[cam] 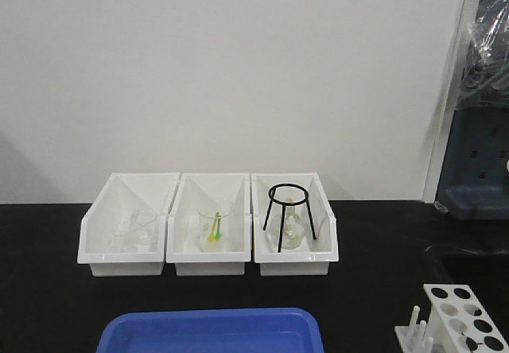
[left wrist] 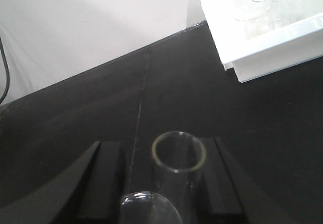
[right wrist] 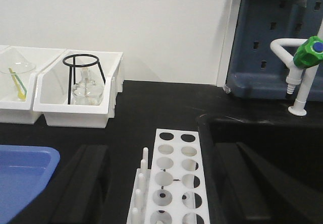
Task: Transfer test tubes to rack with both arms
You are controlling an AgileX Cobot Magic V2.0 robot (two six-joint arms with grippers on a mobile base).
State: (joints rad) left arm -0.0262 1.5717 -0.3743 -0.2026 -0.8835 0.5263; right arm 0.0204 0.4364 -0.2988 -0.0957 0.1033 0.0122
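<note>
Bins, front view, left to right:
- left bin [cam: 95, 230]: clear glassware [cam: 135, 230], shapes too faint to name
- middle bin [cam: 181, 210]: beaker [cam: 215, 214] with a yellow-green stick [cam: 215, 230] in it
- right bin [cam: 328, 218]: black ring tripod [cam: 290, 206] standing over a flask [cam: 291, 230]

The blue tray [cam: 211, 325] sits in front of the bins, cut off by the bottom edge.

The rack [right wrist: 174, 178] is at the table's front right, beside a dark basin [right wrist: 262, 133]. Its pegs run along its left side and the holes show as dark rounds. The nearest rows are cut off.

Right gripper [right wrist: 161, 148]: fingers spread wide, held back on the near side of the rack, which is seen ahead between the fingers. It holds nothing.

Left gripper [left wrist: 159, 142]: a test tube [left wrist: 166, 178] runs between the fingers, mouth pointing away from the camera. In this view the tube lies against the right-hand finger, and bare table shows between it and the other finger. I can't tell whether it is actually clamped. A second glass rim [left wrist: 149, 206] at the bottom edge is blurred and cut off. This gripper is over bare black table, with the left bin's corner at upper right.
</note>
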